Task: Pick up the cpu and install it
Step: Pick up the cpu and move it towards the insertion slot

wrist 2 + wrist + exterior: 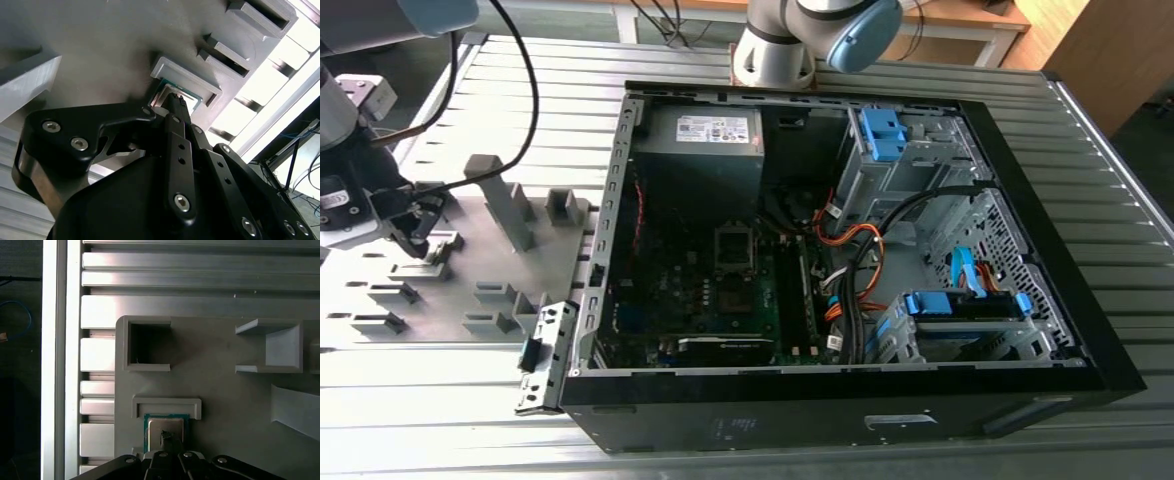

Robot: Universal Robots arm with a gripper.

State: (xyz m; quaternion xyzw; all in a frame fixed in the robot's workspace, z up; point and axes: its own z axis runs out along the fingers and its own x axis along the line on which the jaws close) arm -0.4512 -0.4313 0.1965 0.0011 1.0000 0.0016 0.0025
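The cpu [165, 426] is a small square chip with a silvery top and a dark green rim. It lies flat in a shallow grey holder [166, 405] on the grey fixture plate [480, 262]. In the second wrist view the cpu [187, 92] shows only as a corner under the holder's lip. My gripper [169, 441] is directly over the chip, its tip at the metal top. In the exterior view the gripper [414, 240] is low over the plate at the exterior view's left, well apart from the open computer case [854, 230]. The motherboard's socket [735, 245] sits mid-case.
Several grey fixture blocks [507, 205] stand around the gripper, and an open square pocket [149, 342] lies beside the cpu's holder. The case holds cables [847, 250], a power supply [700, 130], blue drive brackets [881, 130] and a graphics card [727, 348]. The table is ribbed aluminium [454, 420].
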